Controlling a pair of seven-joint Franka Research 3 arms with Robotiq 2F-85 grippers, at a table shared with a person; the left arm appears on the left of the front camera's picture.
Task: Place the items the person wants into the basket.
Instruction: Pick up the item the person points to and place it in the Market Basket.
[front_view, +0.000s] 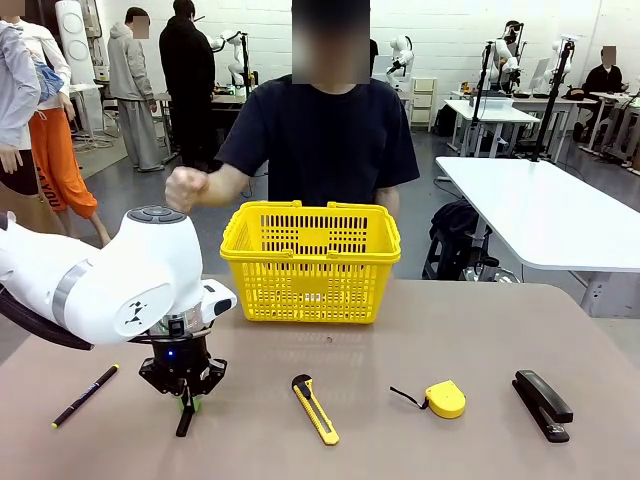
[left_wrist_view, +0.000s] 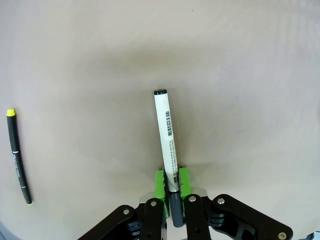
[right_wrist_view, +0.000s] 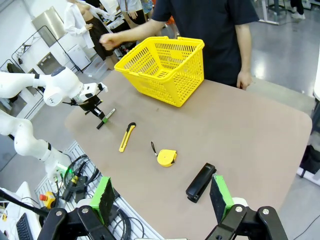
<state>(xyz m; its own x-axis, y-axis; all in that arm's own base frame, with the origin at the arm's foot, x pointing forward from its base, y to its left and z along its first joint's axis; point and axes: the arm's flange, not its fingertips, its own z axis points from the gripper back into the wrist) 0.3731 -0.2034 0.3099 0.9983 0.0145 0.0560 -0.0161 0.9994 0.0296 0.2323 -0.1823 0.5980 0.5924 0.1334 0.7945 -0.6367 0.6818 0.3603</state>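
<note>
left gripper (left_wrist_view: 171, 180) is clamped on the marker (left_wrist_view: 165, 135) near its dark end, so the white barrel pokes out low over the desk (front_view: 400, 340) | right gripper (right_wrist_view: 162, 197) is seen spread wide, nothing in it | pen (front_view: 85, 395) is lying just beside, box cutter (front_view: 315, 408) and tape measure (front_view: 443, 398) further along | basket (front_view: 310, 262) is parked at the far edge by the person (front_view: 325, 130), route there looks unblocked imo

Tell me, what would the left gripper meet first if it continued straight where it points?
The table, it seems: the left gripper, shut on the marker, points down at it.
</note>
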